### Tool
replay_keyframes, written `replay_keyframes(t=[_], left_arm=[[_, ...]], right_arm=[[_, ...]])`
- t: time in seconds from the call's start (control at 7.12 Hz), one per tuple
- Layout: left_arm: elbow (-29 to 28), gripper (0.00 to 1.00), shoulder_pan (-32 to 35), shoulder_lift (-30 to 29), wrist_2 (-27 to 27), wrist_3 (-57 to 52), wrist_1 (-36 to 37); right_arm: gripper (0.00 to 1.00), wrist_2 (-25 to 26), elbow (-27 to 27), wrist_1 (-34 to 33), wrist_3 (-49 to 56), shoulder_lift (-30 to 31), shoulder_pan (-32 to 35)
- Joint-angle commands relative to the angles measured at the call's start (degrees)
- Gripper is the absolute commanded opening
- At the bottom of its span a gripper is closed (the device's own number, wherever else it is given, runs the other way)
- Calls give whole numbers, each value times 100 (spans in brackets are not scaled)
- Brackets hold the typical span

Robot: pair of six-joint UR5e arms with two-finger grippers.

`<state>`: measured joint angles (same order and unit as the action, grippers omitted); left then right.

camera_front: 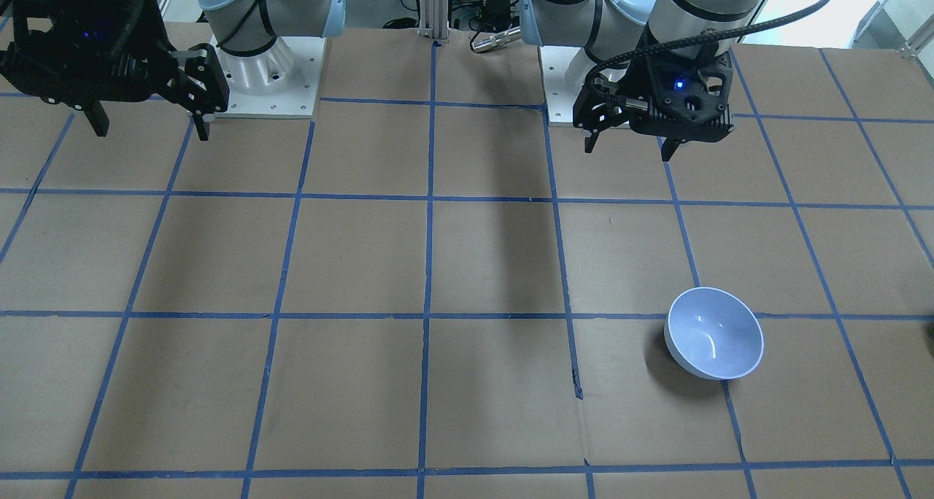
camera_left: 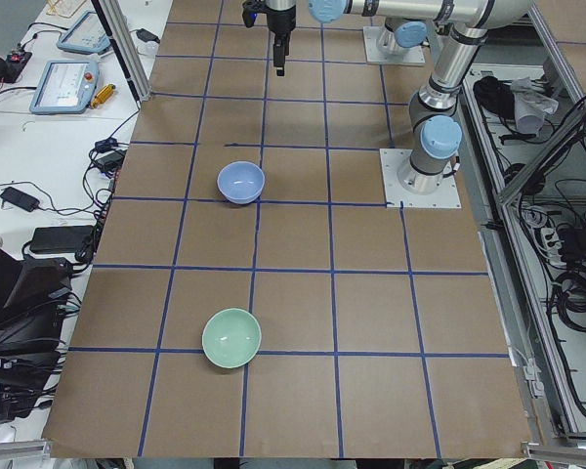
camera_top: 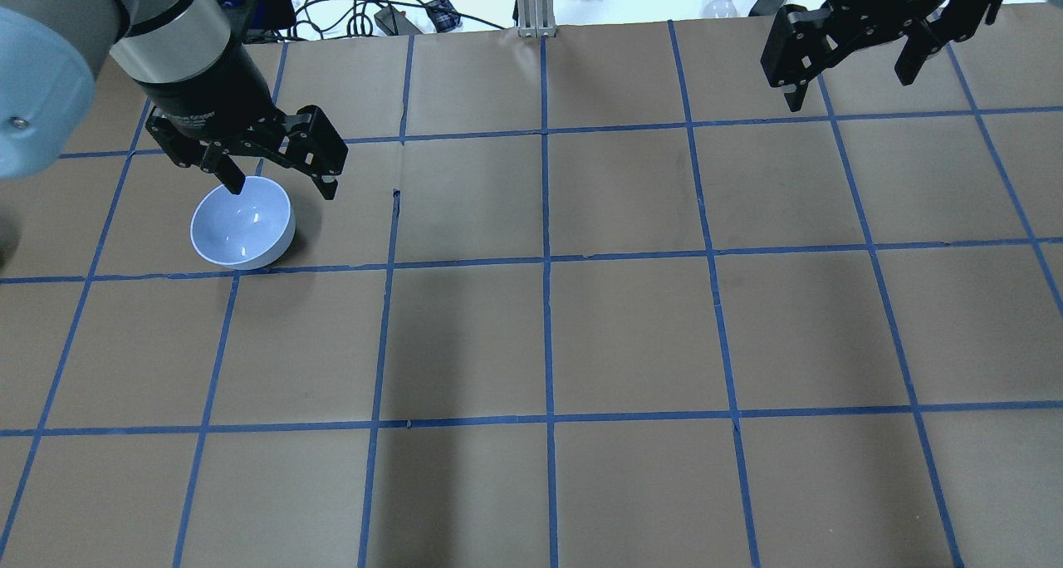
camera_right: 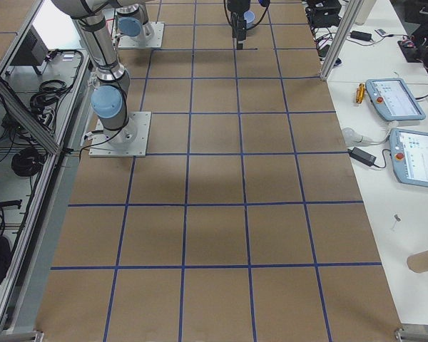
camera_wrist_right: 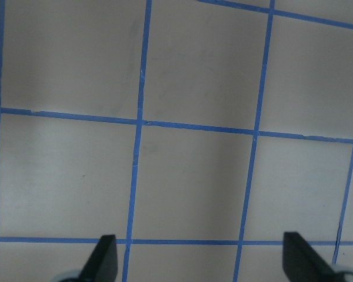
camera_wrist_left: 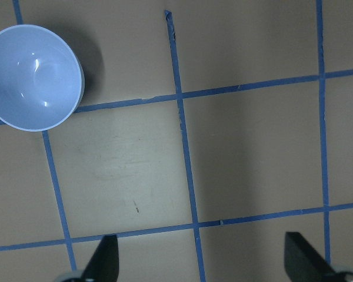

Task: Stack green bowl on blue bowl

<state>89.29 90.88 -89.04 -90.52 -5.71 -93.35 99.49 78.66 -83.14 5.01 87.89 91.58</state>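
Observation:
The blue bowl stands upright on the brown table, on my left side; it also shows in the overhead view, the exterior left view and the left wrist view. The green bowl shows only in the exterior left view, upright, about two grid squares from the blue bowl toward the table's left end. My left gripper is open and empty, high above the table beside the blue bowl. My right gripper is open and empty, far off over bare table.
The table is brown paper with a grid of blue tape. The two arm bases stand at the robot's edge. An aluminium post and cables lie past the far edge. Side desks hold tablets.

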Motion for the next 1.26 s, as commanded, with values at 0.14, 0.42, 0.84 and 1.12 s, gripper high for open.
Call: replay_keyframes(t=[0.14,0.42,0.84,1.12], left_arm=[[0,100,-9,27,-1,-17,-8],[0,100,-18,36,-1,-26,-8],[96,100,-26,79,8,-18,9],[106,100,-44,88,8,-44,18]], right_arm=[[100,0,0,0,0,0,0],[100,0,0,0,0,0,0],[100,0,0,0,0,0,0],[100,0,0,0,0,0,0]])
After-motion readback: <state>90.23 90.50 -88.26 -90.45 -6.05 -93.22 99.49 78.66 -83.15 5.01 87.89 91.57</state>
